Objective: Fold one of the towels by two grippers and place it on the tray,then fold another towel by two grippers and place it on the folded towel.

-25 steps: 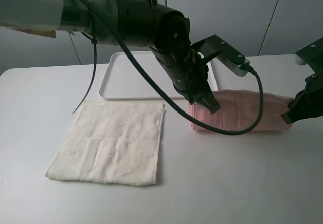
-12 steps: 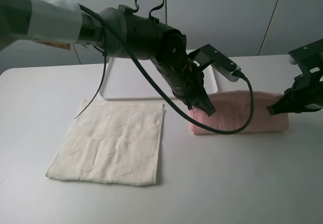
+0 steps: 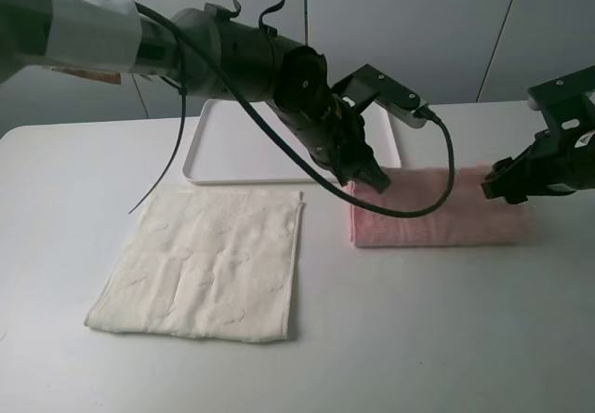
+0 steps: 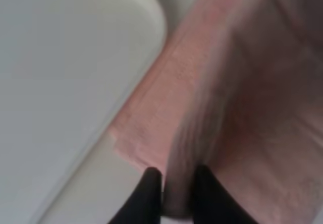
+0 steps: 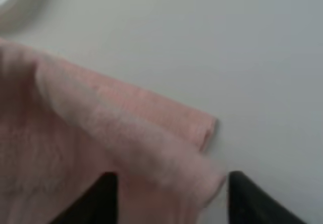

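Note:
The pale pink towel (image 3: 437,218) lies as a folded strip on the table, right of the tray (image 3: 206,173). My left gripper (image 3: 374,180) hovers at its left end. In the left wrist view its jaws (image 4: 176,188) stand slightly parted, with a blurred fold of the pink towel (image 4: 242,108) still between them. My right gripper (image 3: 495,190) is at the strip's right end. Its jaws (image 5: 171,193) are wide open over the loose pink edge (image 5: 75,133). The cream-white towel (image 3: 204,264) lies flat and unfolded at the front left.
The white tray's rounded corner (image 4: 60,57) sits just beside the pink strip's left end. The left arm's black cable (image 3: 437,190) hangs across the pink towel. Bare white table runs along the front and right.
Both grippers have opened from shut and lowered slightly while moving sideways. The pink towel's raised layer has dropped, so the strip lies flatter.

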Robot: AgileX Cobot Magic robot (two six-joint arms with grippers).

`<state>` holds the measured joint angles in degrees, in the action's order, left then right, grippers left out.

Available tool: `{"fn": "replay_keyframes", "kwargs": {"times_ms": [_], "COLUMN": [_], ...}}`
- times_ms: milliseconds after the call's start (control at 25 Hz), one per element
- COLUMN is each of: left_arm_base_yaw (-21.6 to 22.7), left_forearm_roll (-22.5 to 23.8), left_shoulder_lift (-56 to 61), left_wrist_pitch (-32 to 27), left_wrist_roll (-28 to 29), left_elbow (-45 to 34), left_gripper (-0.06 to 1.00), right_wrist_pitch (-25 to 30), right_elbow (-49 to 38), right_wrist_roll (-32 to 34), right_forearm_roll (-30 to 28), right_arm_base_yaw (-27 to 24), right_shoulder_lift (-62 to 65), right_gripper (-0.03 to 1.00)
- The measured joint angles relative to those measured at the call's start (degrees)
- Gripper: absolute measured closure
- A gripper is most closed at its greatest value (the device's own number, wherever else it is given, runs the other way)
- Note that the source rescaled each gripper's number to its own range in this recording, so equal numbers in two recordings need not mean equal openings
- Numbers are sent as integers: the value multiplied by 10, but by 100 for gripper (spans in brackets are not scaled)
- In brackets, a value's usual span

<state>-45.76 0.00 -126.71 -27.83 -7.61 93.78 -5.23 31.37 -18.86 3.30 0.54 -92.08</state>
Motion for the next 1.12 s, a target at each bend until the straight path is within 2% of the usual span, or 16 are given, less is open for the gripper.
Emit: {"fn": "replay_keyframes", "kwargs": {"times_ms": [40,80,120,160,360,520,680,840,920,1120], "left_arm_base_yaw": [2,4,6,8,13,32,36,36,36,30], "left_forearm_roll": [-3,-3,-3,-3,-17,-42,-39,-39,-39,-41], "left_shoulder_lift": [0,0,0,0,-2,-22,-75,-126,-144,-165], "left_wrist_pitch": [0,1,1,-2,-72,-183,-298,-344,-360,-371], "left_wrist_roll": [8,18,29,36,55,95,146,205,219,240], "left_elbow": [0,0,0,0,29,118,227,272,277,279], "left_gripper": [39,20,7,1,-2,-2,-2,-2,-2,-3], "right_wrist_pitch": [5,12,24,39,167,277,399,498,522,530], "right_elbow": [5,11,20,30,108,183,252,293,301,306], "right_wrist_roll": [0,1,2,2,2,15,57,85,100,114], "right_forearm_roll": [10,22,35,40,53,53,45,31,26,20], "right_arm_base_yaw": [0,0,0,0,0,0,0,0,0,0], "right_shoulder_lift": [0,0,0,-1,-3,-8,-42,-87,-105,-127], "right_gripper": [5,0,-1,-2,-3,-3,-3,-3,-3,-3]}}
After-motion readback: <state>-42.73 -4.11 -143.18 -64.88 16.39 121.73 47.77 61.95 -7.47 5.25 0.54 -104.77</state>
